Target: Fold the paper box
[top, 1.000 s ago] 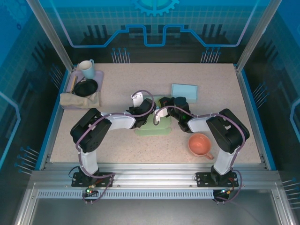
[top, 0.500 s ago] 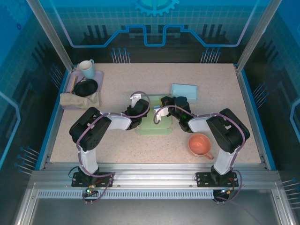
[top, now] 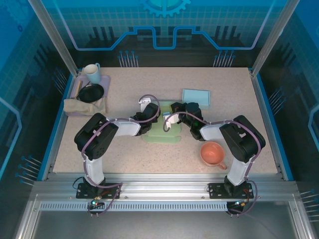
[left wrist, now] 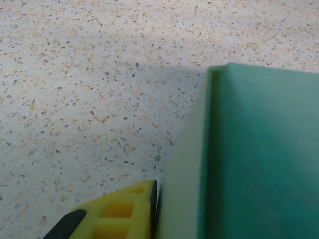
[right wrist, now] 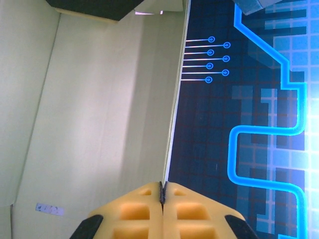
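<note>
Two arms meet at pale green paper box [top: 160,135], centre of speckled table [top: 224,84]. Wrist view: right gripper [right wrist: 162,191] pinched tight on panel edge; small sticker [right wrist: 49,209], print unreadable. Overhead: left gripper [top: 148,119] at box; wrist view adds yellow finger [left wrist: 119,214] against wall, opening untellable.

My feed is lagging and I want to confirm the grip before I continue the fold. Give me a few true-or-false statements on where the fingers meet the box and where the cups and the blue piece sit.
1. The right fingers are shut on a thin edge of the paper box. True.
2. The orange cup sits on the purple tray. False: it stands on the table, to the right of the box on the near side.
3. A light blue flat piece lies on the table beyond the box. True.
4. The white mug stands beside the orange cup. False: it is on the tray, far left.
5. A left finger lies against the box's outer wall. True.
</note>
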### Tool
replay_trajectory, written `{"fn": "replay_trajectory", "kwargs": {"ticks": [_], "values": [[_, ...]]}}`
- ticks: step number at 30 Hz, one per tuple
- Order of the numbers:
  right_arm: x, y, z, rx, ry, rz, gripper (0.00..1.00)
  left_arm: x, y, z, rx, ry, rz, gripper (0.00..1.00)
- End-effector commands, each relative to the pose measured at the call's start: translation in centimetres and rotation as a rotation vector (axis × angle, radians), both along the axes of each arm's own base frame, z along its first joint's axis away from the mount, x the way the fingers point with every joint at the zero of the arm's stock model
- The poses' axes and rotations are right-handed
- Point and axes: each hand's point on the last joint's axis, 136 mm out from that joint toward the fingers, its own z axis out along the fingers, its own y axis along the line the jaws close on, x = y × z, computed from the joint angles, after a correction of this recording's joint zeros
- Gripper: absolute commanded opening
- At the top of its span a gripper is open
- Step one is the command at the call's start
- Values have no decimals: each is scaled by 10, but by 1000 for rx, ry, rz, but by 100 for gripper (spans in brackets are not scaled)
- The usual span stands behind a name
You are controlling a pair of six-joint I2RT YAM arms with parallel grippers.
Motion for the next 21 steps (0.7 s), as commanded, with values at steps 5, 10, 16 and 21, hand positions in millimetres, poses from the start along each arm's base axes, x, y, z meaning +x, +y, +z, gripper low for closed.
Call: {"fn": "replay_trajectory", "kwargs": {"ticks": [5,10,16,21], "values": [[-2,-13,-1,42,127,-57,17,-9,39,-14,112,19,86,14],[-15,-10,21,110,184,-34,28,-11,40,-20,131,20,74,14],[-20,-15,64,287,234,-86,32,-9,38,-27,142,17,56,14],[-16,-41,125,577,251,-279,40,-7,35,-28,152,11,37,14]]}}
